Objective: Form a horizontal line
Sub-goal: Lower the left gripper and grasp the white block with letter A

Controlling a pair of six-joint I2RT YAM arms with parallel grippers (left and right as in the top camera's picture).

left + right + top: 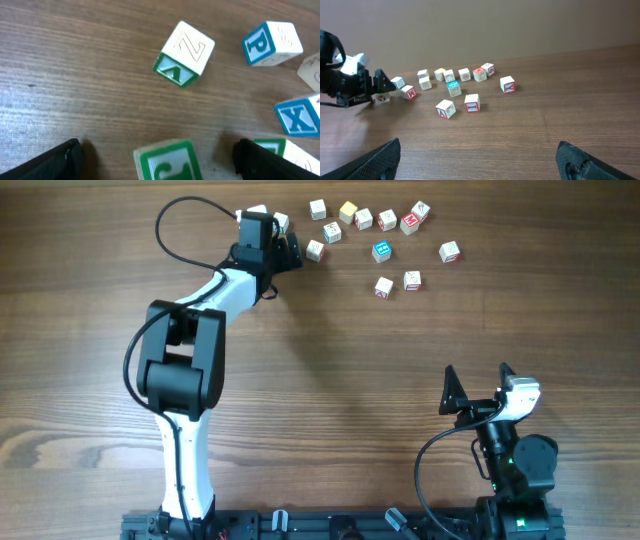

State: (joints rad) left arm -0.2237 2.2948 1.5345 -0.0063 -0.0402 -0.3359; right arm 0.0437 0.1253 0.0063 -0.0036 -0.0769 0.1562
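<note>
Just beyond the blue cube (381, 251) overhead, a loose row of cubes (387, 220) is uneven, others scattered; most aligning seems left. Left wrist view: left gripper (157, 150) wide, a green-edged cube (167, 162) between its jaws, ungripped. Right wrist view: right gripper (477, 145) wide, empty, well short of the blue cube.

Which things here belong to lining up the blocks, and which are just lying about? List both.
For the job:
- letter cubes, scattered, not yet in a row
- left gripper, open, at the edge of the cubes

Just there:
- right gripper, open, well away from the cubes
- wooden table
</note>
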